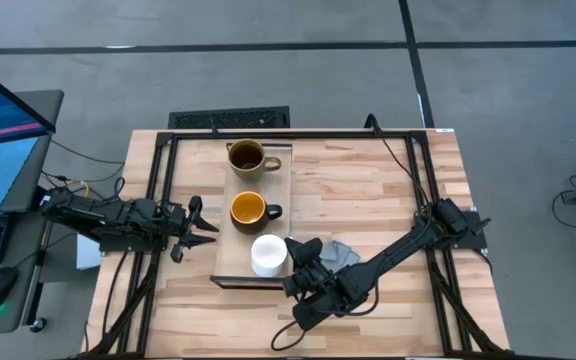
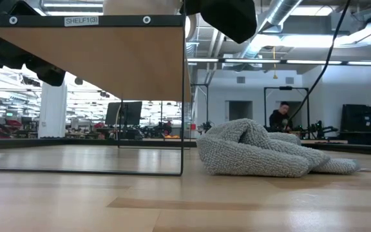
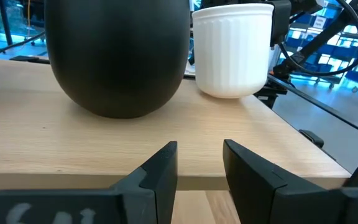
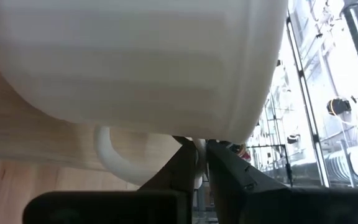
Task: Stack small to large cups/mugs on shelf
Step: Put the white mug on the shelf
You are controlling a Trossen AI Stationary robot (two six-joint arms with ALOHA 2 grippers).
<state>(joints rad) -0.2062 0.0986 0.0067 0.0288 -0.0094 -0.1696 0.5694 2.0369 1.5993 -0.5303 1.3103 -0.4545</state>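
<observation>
Three mugs stand in a row on the pale wood shelf (image 1: 224,262). The brown-olive mug (image 1: 246,157) is at the far end, the black mug with yellow inside (image 1: 248,209) in the middle, and the small white mug (image 1: 267,255) at the near end. My right gripper (image 1: 290,256) is at the white mug's right side, shut on its handle. My left gripper (image 1: 204,225) is open and empty at the shelf's left edge, facing the black mug (image 3: 117,56) and the white mug (image 3: 232,50). My right gripper pinches the white mug's handle loop (image 4: 196,152) between its two fingers (image 4: 229,171). The fingers come about level from the table's right and near side. The mug stands upright with its base on the shelf (image 3: 247,118).
A crumpled grey cloth (image 1: 340,254) lies on the tabletop right of the shelf, under my right arm; it also shows in the low view (image 2: 263,154). The shelf stands raised on thin legs (image 2: 183,129) above the slatted tabletop (image 1: 388,190).
</observation>
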